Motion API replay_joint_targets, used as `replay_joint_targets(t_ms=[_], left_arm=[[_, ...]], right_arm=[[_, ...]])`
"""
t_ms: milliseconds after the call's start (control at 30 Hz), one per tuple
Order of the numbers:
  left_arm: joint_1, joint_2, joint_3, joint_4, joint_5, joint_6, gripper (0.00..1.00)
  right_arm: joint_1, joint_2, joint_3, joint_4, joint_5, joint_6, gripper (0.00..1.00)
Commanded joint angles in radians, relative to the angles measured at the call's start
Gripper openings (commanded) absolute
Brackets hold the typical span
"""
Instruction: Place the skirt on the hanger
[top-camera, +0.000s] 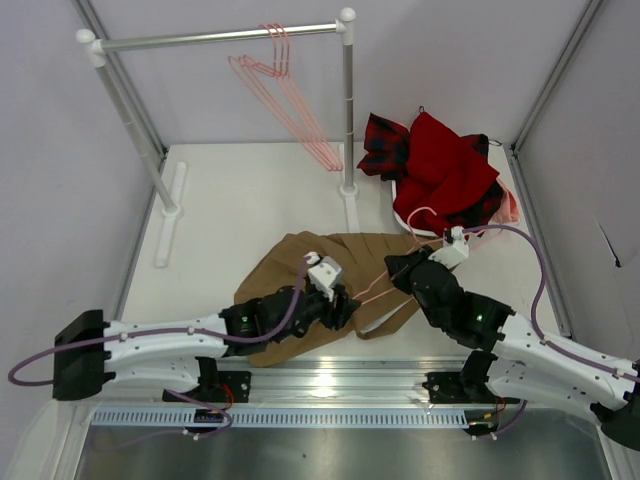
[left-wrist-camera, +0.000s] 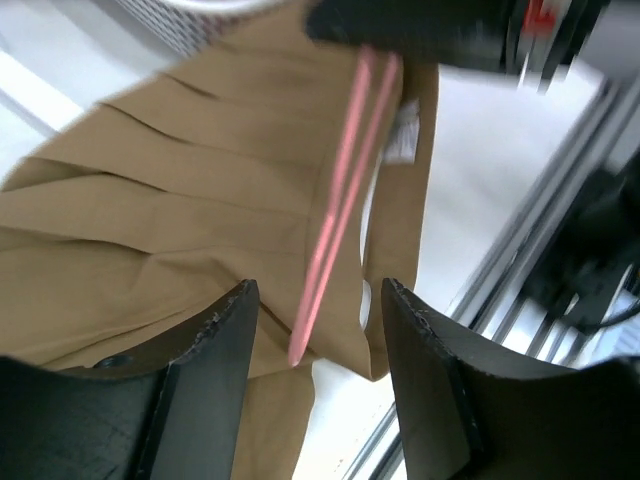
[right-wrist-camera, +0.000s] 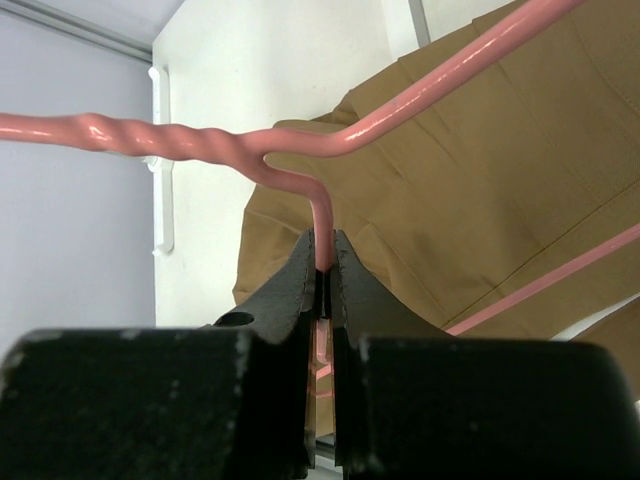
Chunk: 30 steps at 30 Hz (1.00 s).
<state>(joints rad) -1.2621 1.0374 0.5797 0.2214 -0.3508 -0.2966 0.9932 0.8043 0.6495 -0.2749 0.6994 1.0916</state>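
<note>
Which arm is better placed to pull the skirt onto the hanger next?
Probably left. The left gripper, open, sits over the skirt at one end of the hanger; the right gripper is shut on its neck.

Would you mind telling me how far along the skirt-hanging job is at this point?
Done: the right gripper is shut on the hanger just below its twisted neck. In hand: the hanger's corner sits over the skirt, between the fingers of the open left gripper. Left: the skirt lies on the table, not on the hanger.

2 arms (top-camera: 160, 340) of white links and black joints, purple cables (top-camera: 543, 280), scuffed black fingers (left-wrist-camera: 425, 370)
</note>
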Motion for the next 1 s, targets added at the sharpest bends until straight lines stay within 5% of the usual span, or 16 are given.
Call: replay_joint_targets(t_ms=[0,733,967], left_arm=[[0.006,0.126,0.088,0.038,0.157,0.138,0.58],[0.096,0.386,0.305,0.115,0.277,0.189,0.44],[0.127,0.421,0.341,0.09,0.318,0.18,0.12]], right_arm=[[0.004,-0.031,0.01,0.019,0.028,-0.004,0.0],[0.007,-0.027,0.006,0.013,0.023,-0.006,0.0],[0.005,-0.025,0.007,0.014,0.023,-0.001,0.0]])
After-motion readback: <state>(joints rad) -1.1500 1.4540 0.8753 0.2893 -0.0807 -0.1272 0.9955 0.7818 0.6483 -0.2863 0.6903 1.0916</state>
